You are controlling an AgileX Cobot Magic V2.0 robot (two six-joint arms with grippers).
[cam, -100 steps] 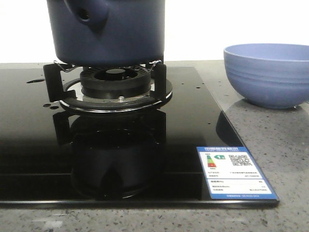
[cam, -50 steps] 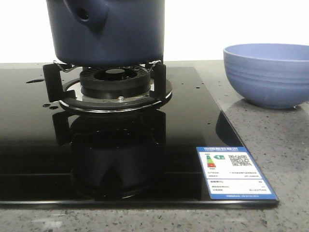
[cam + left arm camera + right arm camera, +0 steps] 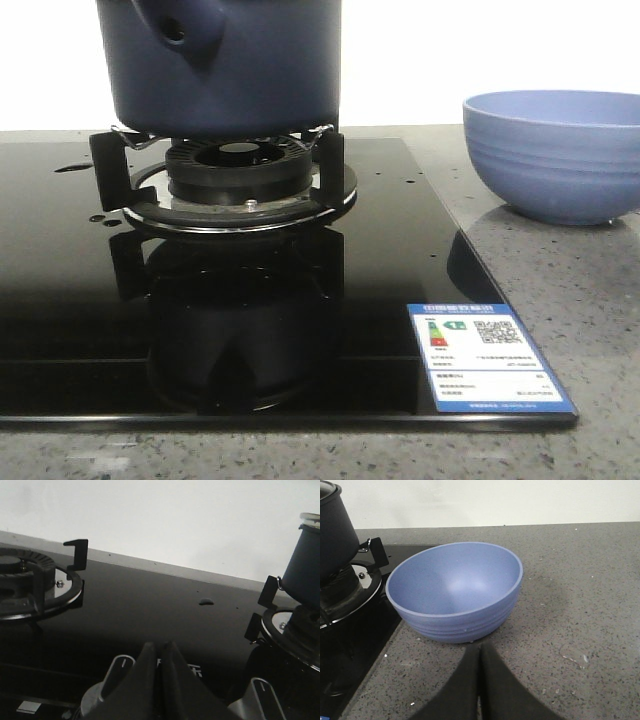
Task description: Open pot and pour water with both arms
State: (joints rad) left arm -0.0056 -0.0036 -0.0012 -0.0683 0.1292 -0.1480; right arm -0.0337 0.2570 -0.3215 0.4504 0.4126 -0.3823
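The dark navy pot (image 3: pixel 225 65) stands on the gas burner (image 3: pixel 238 175) of the black glass stove, its hollow side stub (image 3: pixel 178 30) facing me. Its top is cut off in the front view. It also shows in the left wrist view (image 3: pixel 304 567) and in the right wrist view (image 3: pixel 334 532). My left gripper (image 3: pixel 161 645) is shut and empty, low over the stove front between two knobs. My right gripper (image 3: pixel 481 646) is shut and empty over the counter, just in front of the periwinkle ribbed bowl (image 3: pixel 454 590). Neither gripper shows in the front view.
The periwinkle bowl (image 3: pixel 555 155) sits on the grey speckled counter to the right of the stove. A second burner (image 3: pixel 30 582) lies at the stove's other side. Two silver knobs (image 3: pixel 107 685) (image 3: pixel 260 705) flank the left gripper. An energy label (image 3: pixel 487 357) is stuck at the stove's front right corner.
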